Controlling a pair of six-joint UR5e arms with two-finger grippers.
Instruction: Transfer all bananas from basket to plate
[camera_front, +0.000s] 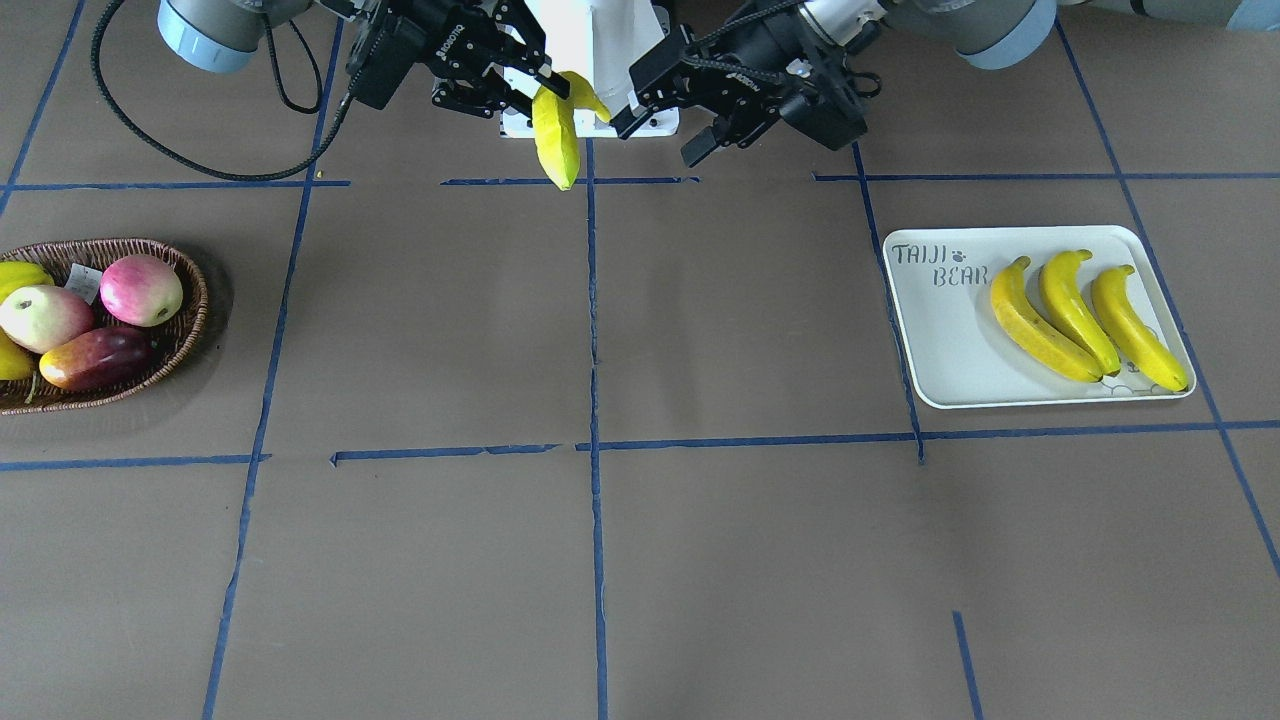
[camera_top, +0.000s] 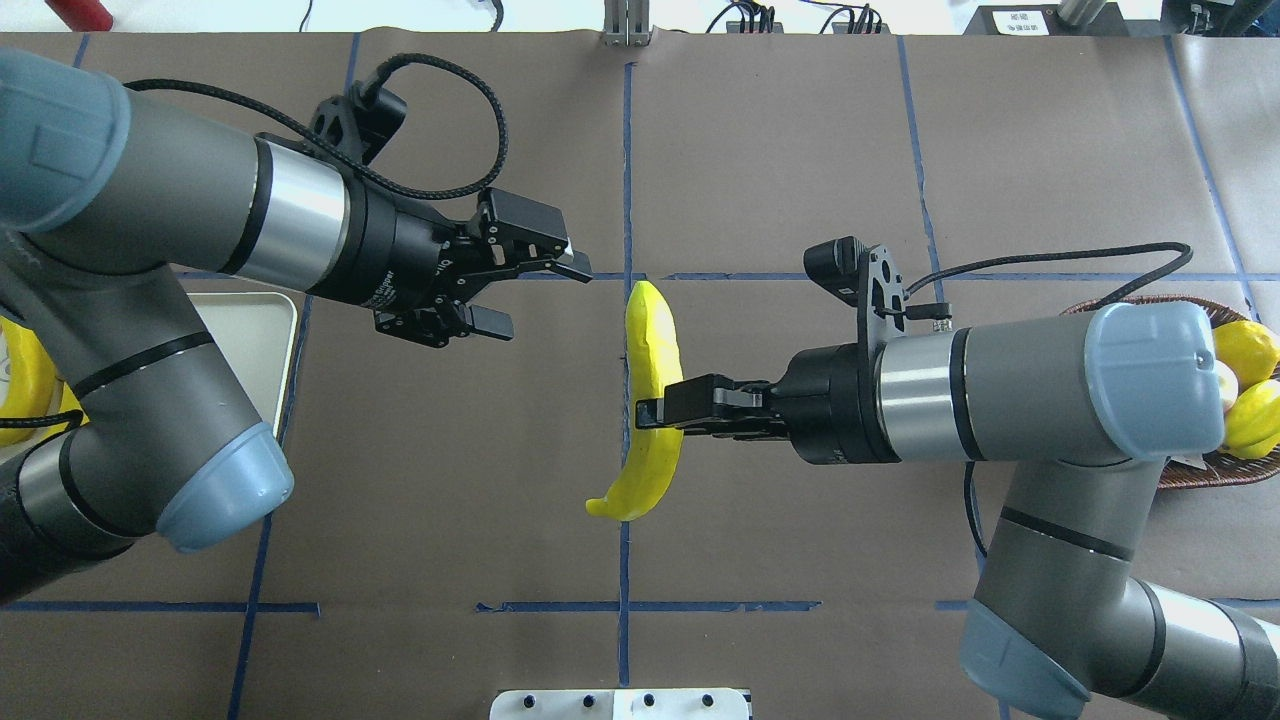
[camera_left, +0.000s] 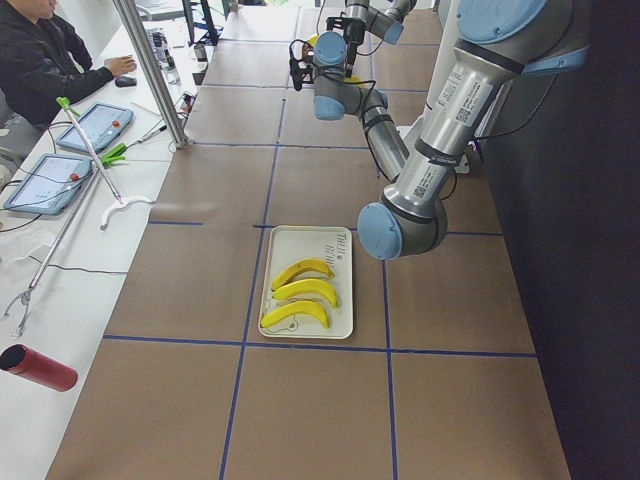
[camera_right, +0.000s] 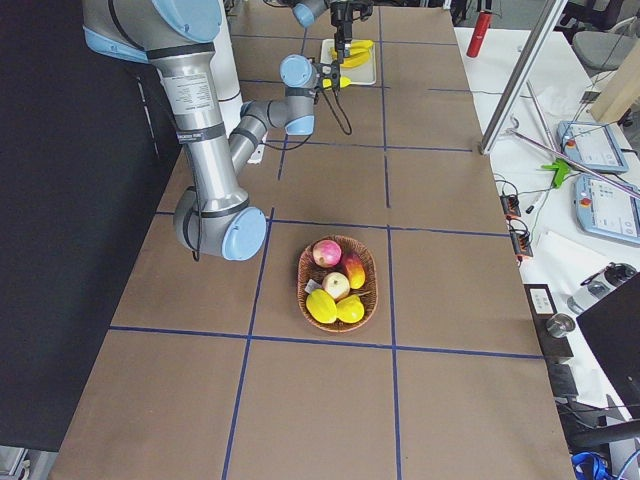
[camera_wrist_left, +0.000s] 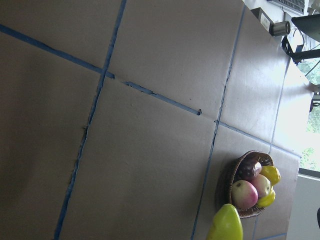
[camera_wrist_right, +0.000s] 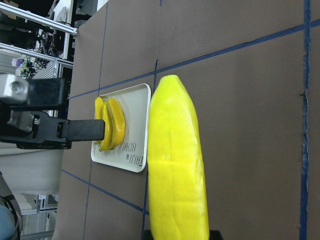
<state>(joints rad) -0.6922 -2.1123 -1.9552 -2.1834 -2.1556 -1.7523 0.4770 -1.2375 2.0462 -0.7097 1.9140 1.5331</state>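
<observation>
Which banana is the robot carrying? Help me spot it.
Look above the centre of the brown table. The right arm's black fingers pinch a long curved yellow banana. Unlike the three bananas lying on the white rectangular plate, it hangs in the air.

woven wicker basket (camera_front: 185, 330), glossy white plate (camera_front: 935, 340), matt brown table (camera_front: 700, 560)

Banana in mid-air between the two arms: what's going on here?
The right gripper is clamped on a banana, holding it above the middle of the table. The left gripper is open beside it, apparently ready to take it. Three bananas already lie on the white plate; the basket holds apples, a mango and other yellow fruit.
</observation>
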